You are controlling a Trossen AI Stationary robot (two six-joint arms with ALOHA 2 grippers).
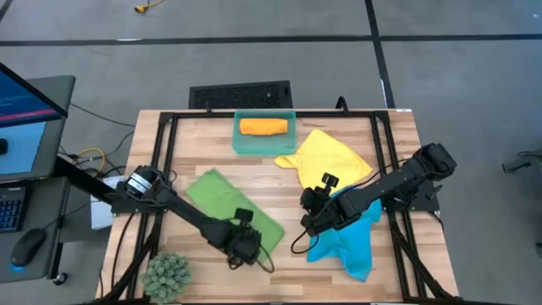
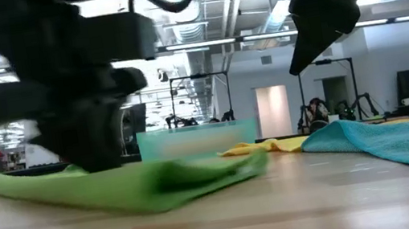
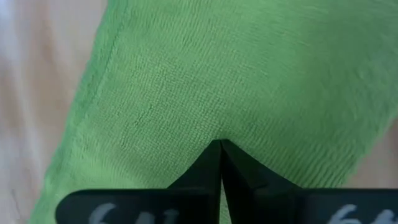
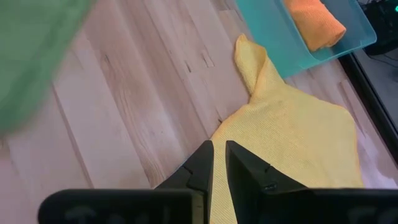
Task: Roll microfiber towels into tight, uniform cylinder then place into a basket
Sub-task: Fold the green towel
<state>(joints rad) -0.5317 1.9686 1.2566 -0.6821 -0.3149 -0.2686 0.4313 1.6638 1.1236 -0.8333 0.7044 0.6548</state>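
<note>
The green towel (image 1: 229,203) lies slantwise on the table's left half, its near part folded over in the low view (image 2: 158,182). My left gripper (image 1: 245,246) is down at its near right end, shut on the cloth (image 3: 205,93). My right gripper (image 1: 308,224) hangs slightly open and empty above the table, between the yellow towel (image 1: 326,157) and the blue towel (image 1: 347,241), both lying loose. The orange towel (image 1: 262,127) lies rolled in the teal basket (image 1: 241,146) at the far middle. My left gripper has its two shut fingertips (image 3: 211,155) on the green towel's near right end (image 3: 217,134), coming from above and pointing down. The cloth dimples slightly at the tips; whether a fold sits between them is hidden by the fingers. The towel lies on the table.
A spiky green plant ball (image 1: 168,275) sits at the near left corner. Bare wood (image 1: 279,182) lies between the green and yellow towels. A monitor and keyboard stand off the table's left side.
</note>
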